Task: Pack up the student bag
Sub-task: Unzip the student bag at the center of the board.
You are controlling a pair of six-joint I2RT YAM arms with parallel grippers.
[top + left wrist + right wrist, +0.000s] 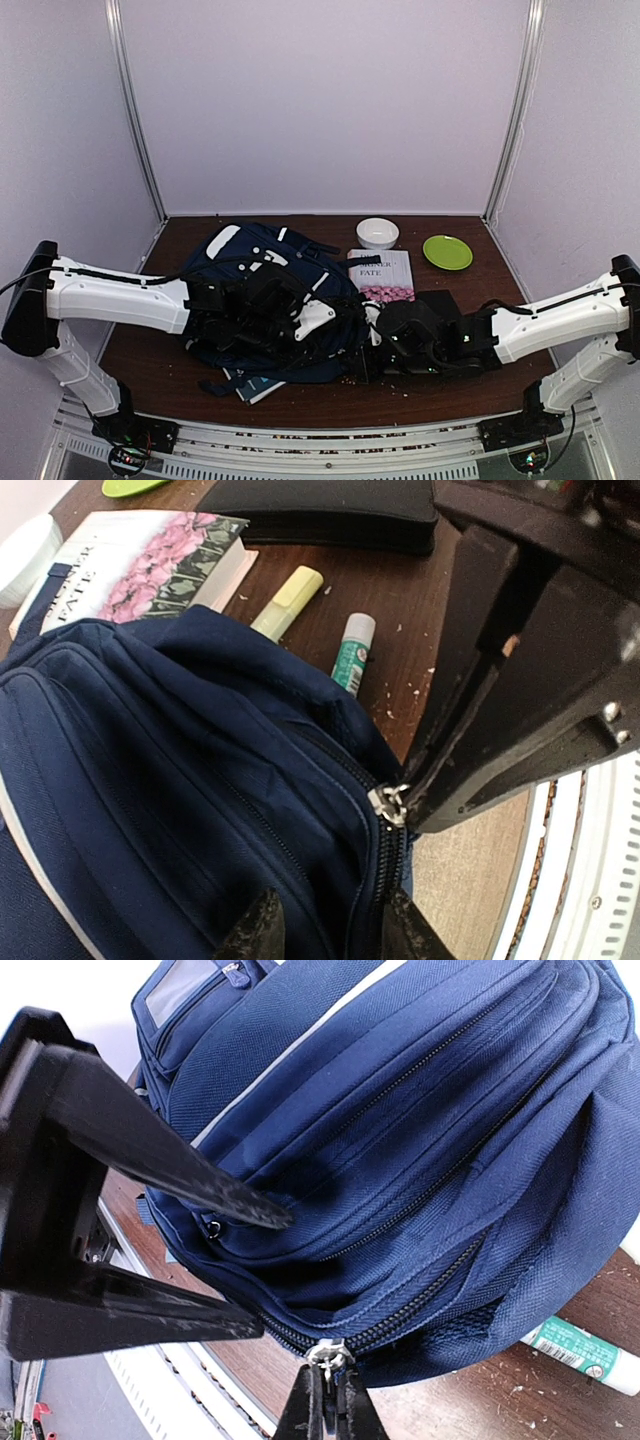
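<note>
Locating the bag: your student bag [420, 1100] lies slumped on the left-centre of the table [160, 365], between the two arms, one zipped corner turned toward the right arm.
Zip: the teeth look shut along the stretch in view. The zip pull [328, 1352] sits at that near corner.
Right gripper [327, 1390]: fingers pressed together on the zip pull and on nothing else. Held so, I judge, to drag the slider along its track.
Left gripper [276, 1275]: fingers wide, one lying on top of the bag's edge, the other low by the table, blue cloth between them. You cannot tell whether they squeeze or only straddle. Likely placed to brace the cloth against the right arm's pull.
Just off the bag: a yellow highlighter [288, 600] and a glue stick [352, 652] lie on the wood, near each other, apart.
Farther out: a book [382, 277] with pink flowers on its cover, just beside the bag's far side. A flat black case [320, 510] lies beyond the pens. A white bowl [377, 233] and a green plate [447, 252] sit at the back.
Under the bag: a notebook [250, 386] corner pokes out at the near edge.
Step in hand: opening the zip, by my reading. Packing has not begun, since the loose things lie outside.
Watch for: soft cloth. If your left hold is slack, the whole bag may slide with the pull instead of the slider running.
</note>
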